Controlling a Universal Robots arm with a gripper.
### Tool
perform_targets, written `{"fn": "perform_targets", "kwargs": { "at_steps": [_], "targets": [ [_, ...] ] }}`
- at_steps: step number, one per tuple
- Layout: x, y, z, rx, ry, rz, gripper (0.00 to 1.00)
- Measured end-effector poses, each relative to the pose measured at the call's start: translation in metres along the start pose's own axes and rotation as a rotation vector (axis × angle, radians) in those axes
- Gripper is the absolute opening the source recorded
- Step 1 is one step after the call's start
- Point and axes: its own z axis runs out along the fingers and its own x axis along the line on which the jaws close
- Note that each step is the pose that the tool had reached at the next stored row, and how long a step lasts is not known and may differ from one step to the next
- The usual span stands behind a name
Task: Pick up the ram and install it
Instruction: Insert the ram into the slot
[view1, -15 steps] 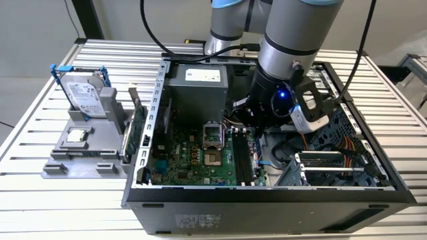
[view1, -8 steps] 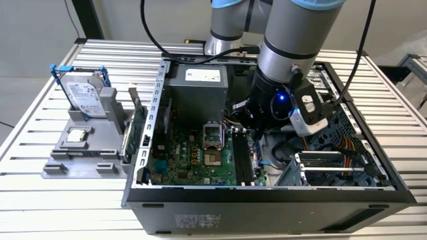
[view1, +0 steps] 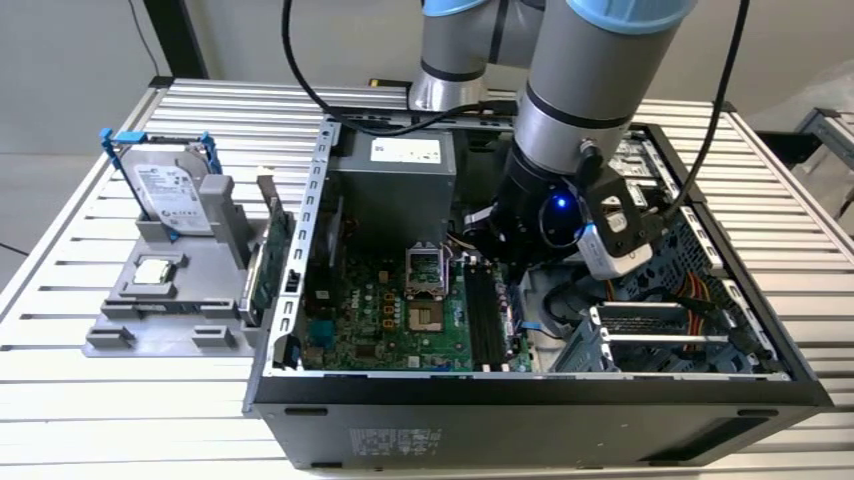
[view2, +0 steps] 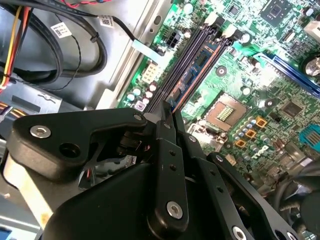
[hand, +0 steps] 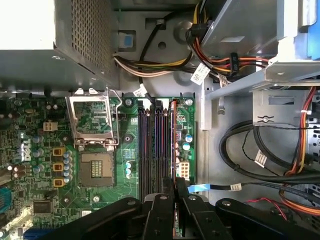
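The gripper (hand: 175, 187) hung inside the open computer case (view1: 534, 385), right over the memory slots (hand: 152, 145) beside the empty processor socket (hand: 95, 117). Its fingers (view2: 167, 117) were pressed together on the ram (hand: 173, 142), which was held on edge above the slots.

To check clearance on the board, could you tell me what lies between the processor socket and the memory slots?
Between the processor socket and memory slots runs a strip of green motherboard carrying small capacitors, in the first wrist view.
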Motion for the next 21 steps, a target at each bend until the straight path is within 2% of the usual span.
{"fn": "perform_targets", "kwargs": {
  "at_steps": [11, 21],
  "targets": [
    [-0.0007, -0.0005, 0.0166, 0.0001, 0.0000, 0.000, 0.00],
    [-0.0007, -0.0018, 0.0251, 0.0001, 0.0010, 0.000, 0.00]
  ]
}}
